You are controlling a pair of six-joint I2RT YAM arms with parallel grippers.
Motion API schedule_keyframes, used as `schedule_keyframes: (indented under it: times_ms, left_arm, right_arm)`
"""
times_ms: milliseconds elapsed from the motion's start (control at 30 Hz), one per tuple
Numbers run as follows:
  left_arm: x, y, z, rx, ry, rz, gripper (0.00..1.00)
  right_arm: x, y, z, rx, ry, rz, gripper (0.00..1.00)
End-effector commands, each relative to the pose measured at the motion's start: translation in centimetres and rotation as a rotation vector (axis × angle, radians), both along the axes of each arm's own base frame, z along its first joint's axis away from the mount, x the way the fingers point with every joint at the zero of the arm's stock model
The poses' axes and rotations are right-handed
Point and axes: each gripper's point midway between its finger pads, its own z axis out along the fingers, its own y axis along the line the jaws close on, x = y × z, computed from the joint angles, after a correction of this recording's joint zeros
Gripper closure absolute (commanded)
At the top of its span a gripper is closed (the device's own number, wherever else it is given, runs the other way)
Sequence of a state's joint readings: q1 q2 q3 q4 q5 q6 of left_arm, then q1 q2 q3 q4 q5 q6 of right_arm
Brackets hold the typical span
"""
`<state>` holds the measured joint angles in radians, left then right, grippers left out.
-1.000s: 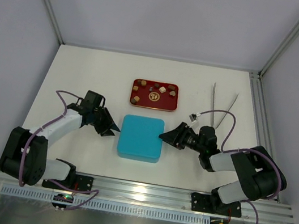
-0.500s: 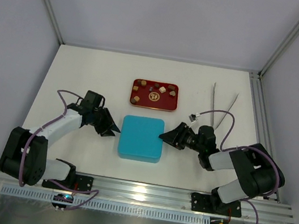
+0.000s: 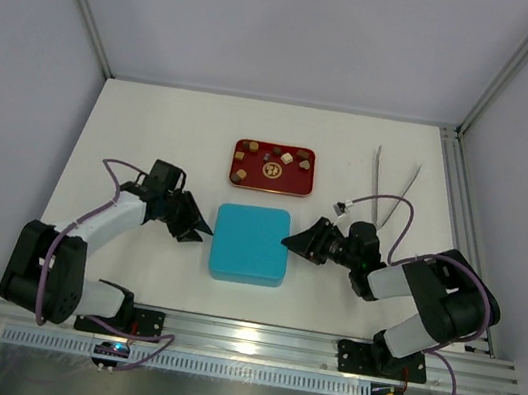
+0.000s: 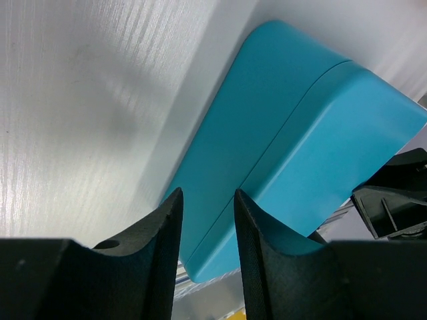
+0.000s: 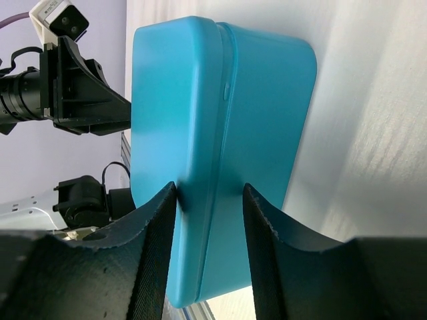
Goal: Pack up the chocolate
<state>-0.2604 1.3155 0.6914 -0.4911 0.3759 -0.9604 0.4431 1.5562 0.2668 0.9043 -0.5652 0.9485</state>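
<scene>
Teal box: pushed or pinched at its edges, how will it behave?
Probably rigid: the box has smooth moulded walls. Likely slippery, since its glossy rounded edges offer little bite. Lying low and wide on the table, it should slide rather than tip.

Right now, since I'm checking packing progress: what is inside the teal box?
Its inside is hidden: the teal box is closed, lid on. The chocolate pieces that show all lie on the red tray behind it.
</scene>
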Motion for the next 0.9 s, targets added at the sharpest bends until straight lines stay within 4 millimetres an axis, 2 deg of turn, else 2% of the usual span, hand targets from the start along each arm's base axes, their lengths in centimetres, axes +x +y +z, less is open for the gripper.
schedule_keyframes:
  times_ms: [0,400,600,867]
  left_arm:
    - [-0.1,-0.8,0.3,-0.032,0.000,-0.022,0.62]
    - [-0.6,0.0,-1.4,0.024,0.035,-0.005,0.60]
    - [-0.8,0.3,-2.1,0.045,0.047,-0.011,0.60]
    - [-1.4,0.4,-2.9,0.062,0.065,-0.022,0.59]
  right_arm:
    - [-0.1,-0.3,-2.0,-0.072,0.014,-0.009,0.56]
    - [-0.5,-2.0,-5.5,-0.257,0.101,-0.058,0.64]
    - [-1.6,-2.7,-6.9,-0.359,0.128,-0.072,0.67]
    - [-4.6,-3.5,-8.3,-0.422,0.149,-0.080,0.70]
